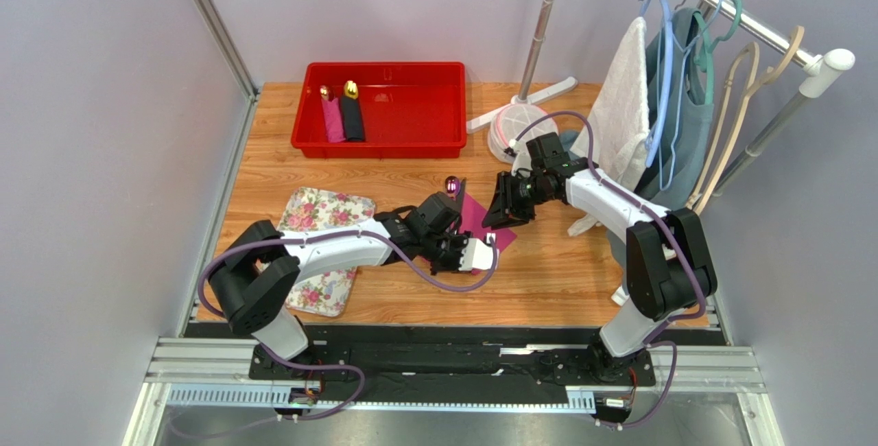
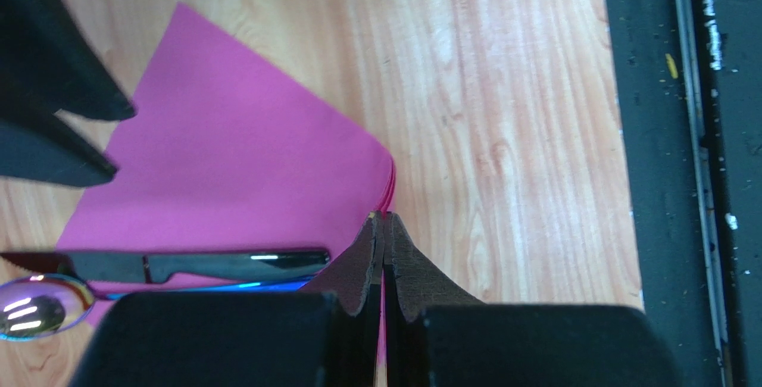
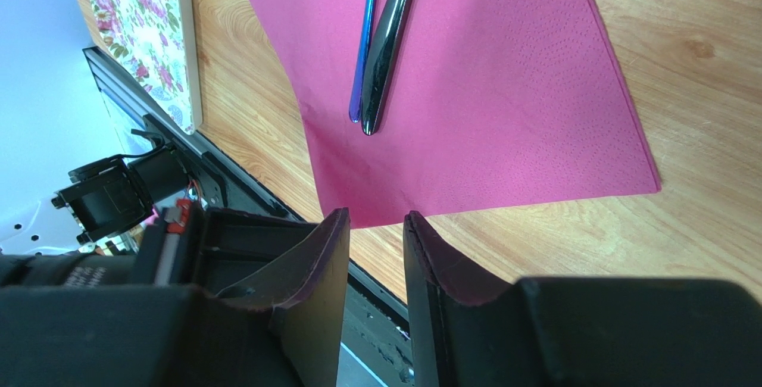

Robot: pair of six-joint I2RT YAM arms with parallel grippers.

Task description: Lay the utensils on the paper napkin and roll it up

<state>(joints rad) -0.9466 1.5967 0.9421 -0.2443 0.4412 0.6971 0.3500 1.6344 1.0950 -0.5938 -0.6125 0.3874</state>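
Judging by these views, reckoned the paper napkin very light, limp and easy to crease or tear: a thin magenta sheet of a few plies, with no stiffness of its own. Found it flat on the wooden desk between the two arms, near the floral-print cloth and well apart from the red bin at the far side. Noted the utensils already laid on it, slender, glossy, one black-handled and one blue-handled, side by side and touching, with the handles on the paper and the spoon bowl and the tip of the knife reaching past the sheet's edge over bare wood. Took these for stiff, smooth and fairly light, likely to slide or roll on the paper under any tug. Saw the left pincer with fingers pressed together at the napkin's rounded corner, close by the handle ends, with a sliver of pink between them, so apparently clamped on the paper's edge. Saw the right pincer with fingers a little apart, gripping nothing, poised just over another corner of the sheet. Judged the best hold to be at a corner or along the edge nearest the handles, pinching all plies lightly, then lifting and folding that edge over the cutlery rather than dragging it. Expected a hard pull at one corner to rip the paper or scatter the cutlery.
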